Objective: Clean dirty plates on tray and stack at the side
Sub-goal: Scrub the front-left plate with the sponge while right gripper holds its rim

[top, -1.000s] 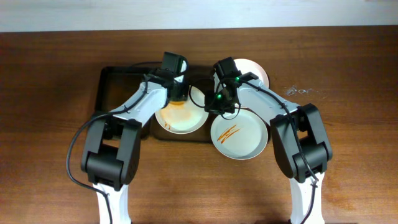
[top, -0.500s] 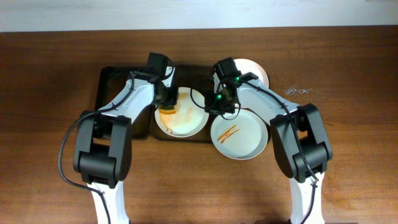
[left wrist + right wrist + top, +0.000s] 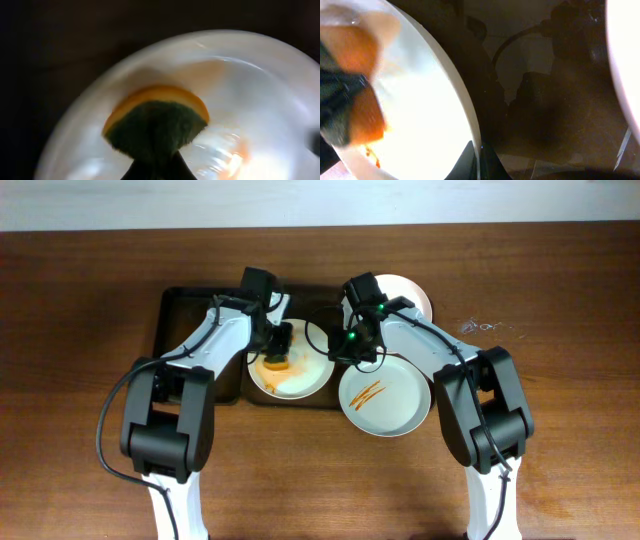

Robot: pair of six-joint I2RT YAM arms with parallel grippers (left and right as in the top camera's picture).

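A white plate [image 3: 300, 372] smeared with orange lies on the black tray [image 3: 190, 315]. My left gripper [image 3: 277, 342] is shut on an orange sponge with a dark green pad [image 3: 272, 363] and presses it on the plate's left part. In the left wrist view the sponge [image 3: 156, 122] sits in the gripper [image 3: 156, 169] against the plate [image 3: 260, 95]. My right gripper [image 3: 347, 348] is shut on the plate's right rim. In the right wrist view the gripper [image 3: 480, 161] pinches the rim [image 3: 465, 100], and the sponge [image 3: 357, 57] shows at the left.
A second white plate [image 3: 390, 398] with orange streaks lies partly on the tray's right part. A third white plate [image 3: 410, 290] lies behind it, partly under my right arm. A small tangle of thin wire [image 3: 485, 327] lies at the right.
My left gripper has moved the sponge from the plate's upper middle to its left part, then a little down. My right gripper has stayed on the rim.
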